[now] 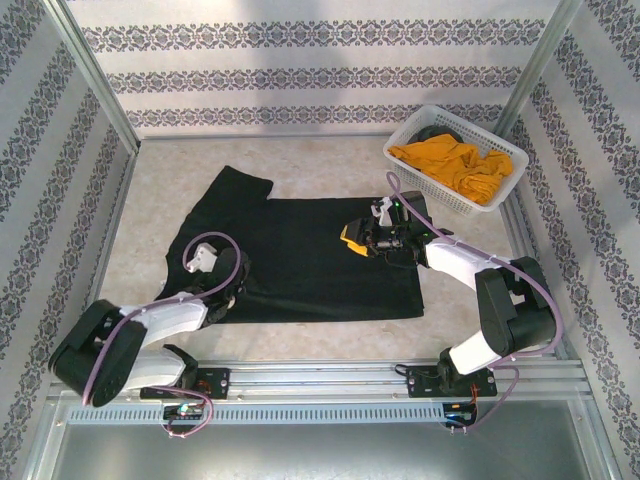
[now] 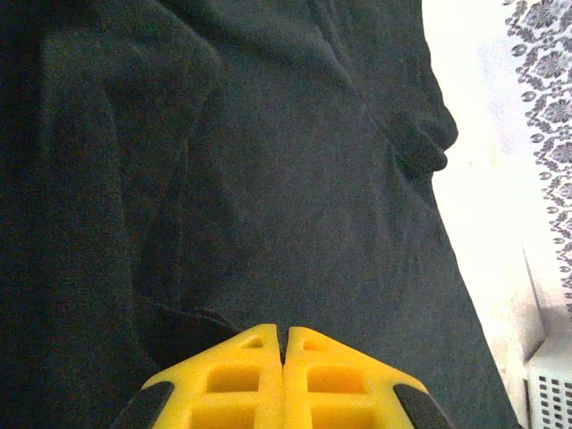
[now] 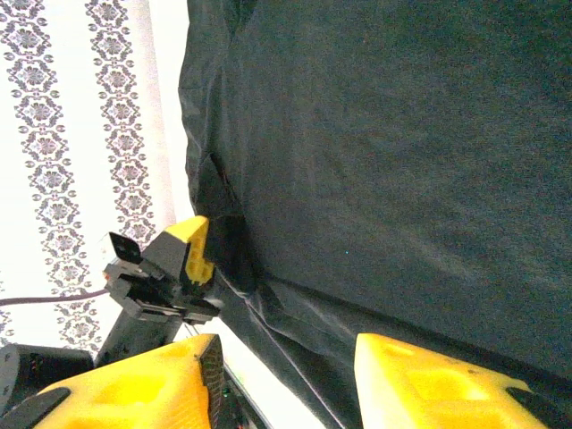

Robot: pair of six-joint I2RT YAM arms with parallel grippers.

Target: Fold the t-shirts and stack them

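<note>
Black t-shirt (image 1: 300, 255), soft matte cloth, faintly creased

Three cameras, one bench (image 1: 330, 165)
Overhead looks down from behind; both wrist cameras (low, facing forward) sit close over the black t-shirt (image 1: 300, 250) it shows whole.

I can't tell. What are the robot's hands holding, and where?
Left gripper seems to pinch the black shirt at its near edge; right gripper is open, holding nothing.
</note>
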